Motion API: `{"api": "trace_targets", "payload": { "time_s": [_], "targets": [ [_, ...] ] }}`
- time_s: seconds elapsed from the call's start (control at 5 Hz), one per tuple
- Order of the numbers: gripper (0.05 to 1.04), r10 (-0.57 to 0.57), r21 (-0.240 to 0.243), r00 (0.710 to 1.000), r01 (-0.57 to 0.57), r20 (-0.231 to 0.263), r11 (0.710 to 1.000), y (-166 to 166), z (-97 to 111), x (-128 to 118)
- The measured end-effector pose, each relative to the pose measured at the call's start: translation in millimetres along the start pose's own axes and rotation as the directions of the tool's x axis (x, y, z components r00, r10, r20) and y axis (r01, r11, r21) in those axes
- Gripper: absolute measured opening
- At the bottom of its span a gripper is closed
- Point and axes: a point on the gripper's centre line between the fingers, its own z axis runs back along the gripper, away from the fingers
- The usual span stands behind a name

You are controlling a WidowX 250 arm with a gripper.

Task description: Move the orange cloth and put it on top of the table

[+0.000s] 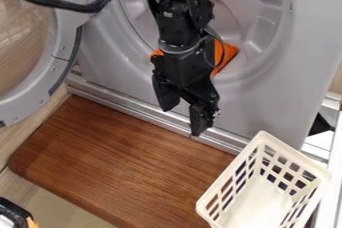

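Orange cloth (229, 56) lies toward six o'clock in the round opening of the grey machine (267, 104), showing as a bright, angular patch on one side of the black arm (177, 29) and a sliver on the other, its middle hidden behind it. Around it, the round door (61, 64) stands at ten o'clock, the brown wooden table (120, 167) at seven, the cream basket (257, 202) near five. Below the cloth, the gripper (182, 118) points toward six, fingers spread apart, nothing visible between them.

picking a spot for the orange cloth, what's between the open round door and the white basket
In the camera view, the brown wooden tabletop lies between the door and the basket.
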Motion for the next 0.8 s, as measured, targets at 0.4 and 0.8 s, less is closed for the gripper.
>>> {"api": "trace_targets", "payload": {
  "time_s": [0.4,0.8],
  "targets": [
    [1.000,0.028,-0.004,0.999,-0.027,0.022,1.000,12,-3,10],
    [1.000,0.029,0.020,0.998,-0.030,0.059,0.999,41,-3,51]
  ]
}}
